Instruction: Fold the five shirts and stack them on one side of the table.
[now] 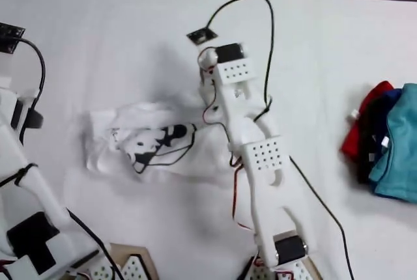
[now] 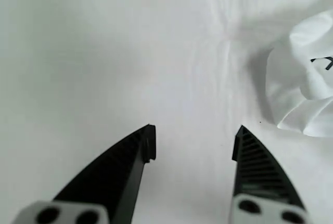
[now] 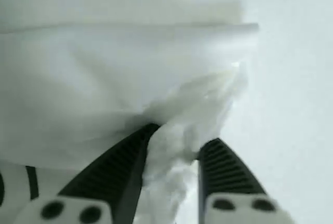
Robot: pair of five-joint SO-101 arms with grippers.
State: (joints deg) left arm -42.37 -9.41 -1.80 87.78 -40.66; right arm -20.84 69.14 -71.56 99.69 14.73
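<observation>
Crumpled white cotton shirt with a black print [image 1: 156, 143] lies bunched in the mid-left of the white cloth-covered table [image 1: 98, 45], print side up, edges rucked, not flat. R arm [image 1: 264, 156] stretches from the near edge across the shirt's right end, w/ its wrist over the far right corner of the fabric.

On the R wrist cam I see the right gripper [image 3: 179, 138] clenched on a fold of that shirt [image 3: 104, 78]: a wad of white fabric is pinched between the two black fingers [image 3: 125, 161], jaws close together w/ cloth filling the gap. The rest of the shirt spreads out beyond the tips in a broad, smooth band.

L arm [image 1: 19, 163] sits at the left edge of the table, apart from the shirt. The left gripper [image 2: 195, 133] is released, black fingers spread wide, nothing between them, bare tablecloth under the tips. The shirt [image 2: 307, 88] is off to one side of it, near but not touching, a bit of black print showing.

Far right of the table: a stack w/ a red shirt [image 1: 365, 124], a dark navy one [image 1: 378, 137] and a teal one [image 1: 401, 143], overlapping, well apart from both arms and from the white shirt
</observation>
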